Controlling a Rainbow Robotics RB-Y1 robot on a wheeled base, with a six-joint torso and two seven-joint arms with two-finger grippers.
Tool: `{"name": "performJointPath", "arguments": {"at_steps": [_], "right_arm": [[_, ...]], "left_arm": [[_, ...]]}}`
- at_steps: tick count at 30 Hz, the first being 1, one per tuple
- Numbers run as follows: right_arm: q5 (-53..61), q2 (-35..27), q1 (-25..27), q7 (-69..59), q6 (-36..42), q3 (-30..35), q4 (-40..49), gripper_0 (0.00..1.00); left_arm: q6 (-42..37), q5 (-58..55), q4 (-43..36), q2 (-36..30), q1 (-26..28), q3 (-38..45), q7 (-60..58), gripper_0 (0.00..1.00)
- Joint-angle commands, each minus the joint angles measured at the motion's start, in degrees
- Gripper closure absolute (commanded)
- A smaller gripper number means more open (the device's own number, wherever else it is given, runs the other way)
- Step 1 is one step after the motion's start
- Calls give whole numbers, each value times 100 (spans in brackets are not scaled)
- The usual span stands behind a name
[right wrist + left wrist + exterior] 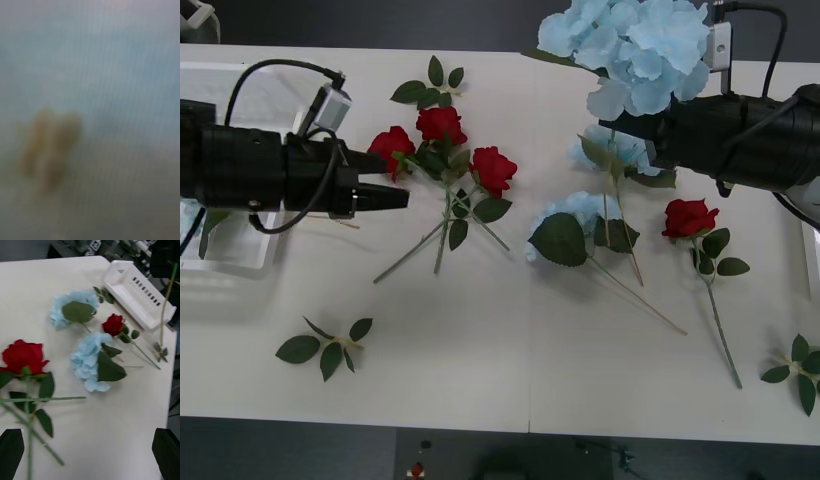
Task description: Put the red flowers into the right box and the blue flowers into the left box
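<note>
Four red flowers lie on the table: three bunched at about ten o'clock from the table's middle [442, 124] [391, 146] [493, 168], and one alone at three o'clock [688, 217]. Four blue flowers show: one big head raised at one o'clock [638, 45], one partly hidden just below it [608, 150], one lying near the centre [572, 213], and one mostly hidden in the left tray. Three loose green leaf sprigs lie at eleven [430, 86], seven [326, 347] and four o'clock [800, 368].

My black left gripper [395, 197] reaches inward, jaws parted; my black right arm [740, 140] extends opposite, raised.
</note>
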State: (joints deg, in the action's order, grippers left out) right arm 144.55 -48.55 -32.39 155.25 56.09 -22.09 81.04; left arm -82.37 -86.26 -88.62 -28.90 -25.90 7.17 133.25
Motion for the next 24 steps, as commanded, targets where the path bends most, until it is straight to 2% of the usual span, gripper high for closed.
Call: {"name": "performJointPath", "arguments": {"at_steps": [1,6,9,15,24], "right_arm": [[-32,56,-119,-25,60,108,369,100],[-137,223,-119,-25,140,99,501,100],[-137,311,-171,-25,183,73,510,100],[-137,478,-365,-25,201,-85,510,100],[-146,698,-646,-25,192,-340,316,100]], "left_arm": [[-227,-278,-164,500,156,82,1080,0],[72,-682,-164,1053,753,-252,2082,0],[485,-770,-155,1141,991,-647,2175,0],[1382,-1016,-155,1264,1281,-1500,2175,0],[1883,-1060,-155,1924,1413,-1939,2175,0]]}}
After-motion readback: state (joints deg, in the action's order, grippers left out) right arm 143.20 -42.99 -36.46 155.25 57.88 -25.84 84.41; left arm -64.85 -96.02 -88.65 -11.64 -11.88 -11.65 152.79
